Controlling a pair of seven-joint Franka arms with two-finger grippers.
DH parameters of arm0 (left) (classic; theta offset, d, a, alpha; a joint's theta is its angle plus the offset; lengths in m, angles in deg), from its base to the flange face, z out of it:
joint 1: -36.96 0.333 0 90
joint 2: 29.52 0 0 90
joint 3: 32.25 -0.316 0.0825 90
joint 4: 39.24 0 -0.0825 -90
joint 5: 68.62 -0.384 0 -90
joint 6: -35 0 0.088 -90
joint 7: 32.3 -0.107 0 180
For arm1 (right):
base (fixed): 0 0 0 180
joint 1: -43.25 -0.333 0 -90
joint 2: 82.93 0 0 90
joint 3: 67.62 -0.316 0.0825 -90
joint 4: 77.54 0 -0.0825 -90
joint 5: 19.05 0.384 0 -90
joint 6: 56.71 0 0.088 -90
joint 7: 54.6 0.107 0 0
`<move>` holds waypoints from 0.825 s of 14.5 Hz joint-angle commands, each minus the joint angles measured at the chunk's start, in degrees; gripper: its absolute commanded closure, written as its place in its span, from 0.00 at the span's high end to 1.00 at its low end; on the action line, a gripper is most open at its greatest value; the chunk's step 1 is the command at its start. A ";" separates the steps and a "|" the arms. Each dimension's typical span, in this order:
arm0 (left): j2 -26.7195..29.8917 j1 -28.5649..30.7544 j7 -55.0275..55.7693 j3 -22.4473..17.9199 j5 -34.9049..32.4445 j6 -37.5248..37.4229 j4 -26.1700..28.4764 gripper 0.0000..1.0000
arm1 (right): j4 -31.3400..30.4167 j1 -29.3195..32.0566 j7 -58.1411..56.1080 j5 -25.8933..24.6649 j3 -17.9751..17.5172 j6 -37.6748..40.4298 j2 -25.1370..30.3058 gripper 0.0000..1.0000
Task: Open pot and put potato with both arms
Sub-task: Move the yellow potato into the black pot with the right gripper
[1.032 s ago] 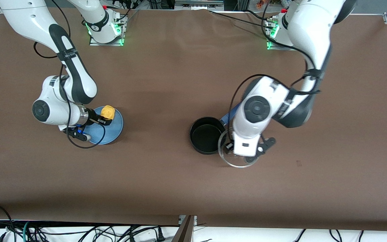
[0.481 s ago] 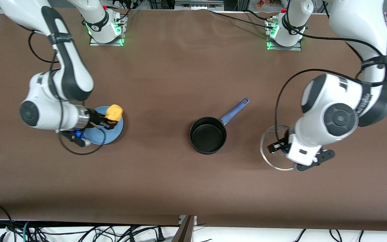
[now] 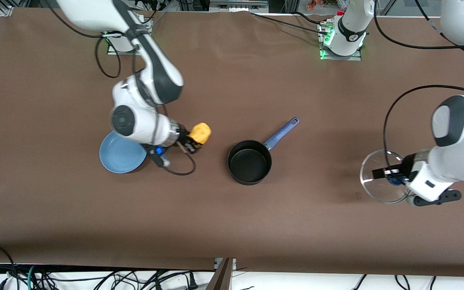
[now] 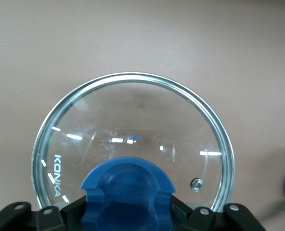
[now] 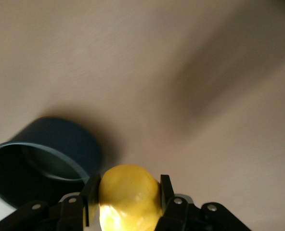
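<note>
The right gripper (image 3: 193,141), mid-frame beside the open pot (image 3: 249,162), is pinching the potato (image 3: 200,133); the left gripper (image 3: 393,177), lower right, is apparently clamping the lid (image 3: 381,176) by its knob over the worktop (image 3: 232,225).

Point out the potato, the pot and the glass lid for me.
potato (image 3: 200,132): front view, on its yellow top.
pot (image 3: 249,162): front view, on its black inside floor.
glass lid (image 4: 133,115): left wrist view, on the clear glass above the blue knob.
</note>
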 commanded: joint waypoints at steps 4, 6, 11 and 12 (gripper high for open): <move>5.27 6.38 -6.77 0.55 1.31 13.10 14.14 0.32 | 17.15 -5.48 16.59 2.08 0.16 -9.89 -13.35 0.38; 5.18 8.75 -10.63 0.55 1.31 14.43 14.77 0.32 | 17.06 -6.28 17.22 2.08 0.16 -12.37 -13.97 0.41; 3.95 10.69 -13.20 0.37 0.43 21.26 19.32 0.32 | 17.06 -6.28 16.87 1.82 0.33 -11.85 -13.71 0.94; 4.30 10.69 -13.20 0.20 0.34 23.29 21.78 0.32 | 17.06 -6.02 16.87 1.82 0.33 -11.67 -13.53 0.96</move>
